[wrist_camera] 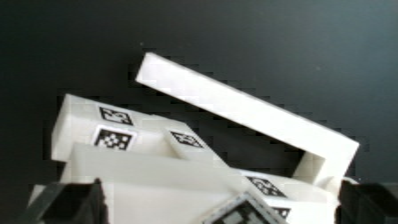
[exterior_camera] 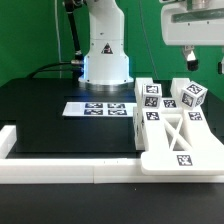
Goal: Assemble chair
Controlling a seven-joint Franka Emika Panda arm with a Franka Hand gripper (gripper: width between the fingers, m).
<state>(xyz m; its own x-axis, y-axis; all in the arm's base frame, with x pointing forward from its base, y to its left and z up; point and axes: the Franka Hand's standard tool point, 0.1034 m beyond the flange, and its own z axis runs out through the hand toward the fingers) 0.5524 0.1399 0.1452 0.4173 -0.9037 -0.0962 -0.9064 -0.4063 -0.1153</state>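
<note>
The gripper (exterior_camera: pixel 190 62) hangs with its jaws spread wide and nothing between them, poised above the cluster of white chair parts (exterior_camera: pixel 170 125) and clear of every piece. Directly below it sits a small tagged cube (exterior_camera: pixel 191 95), perched on the pile, with a second tagged block (exterior_camera: pixel 150 95) just beside that one and farther from the gripper. Lower in the heap lies a flat piece with crossed braces (exterior_camera: pixel 172 131), resting against the long white border rail (exterior_camera: pixel 70 171) that edges the black table (exterior_camera: pixel 45 115). The marker board (exterior_camera: pixel 97 108) lies flat on the table, well apart from the gripper, near the arm's white base (exterior_camera: pixel 105 55). In the wrist view, the dark fingertips (wrist_camera: pixel 63 203) frame tagged white blocks (wrist_camera: pixel 134 135) and an angled white bar (wrist_camera: pixel 240 105) beneath.
</note>
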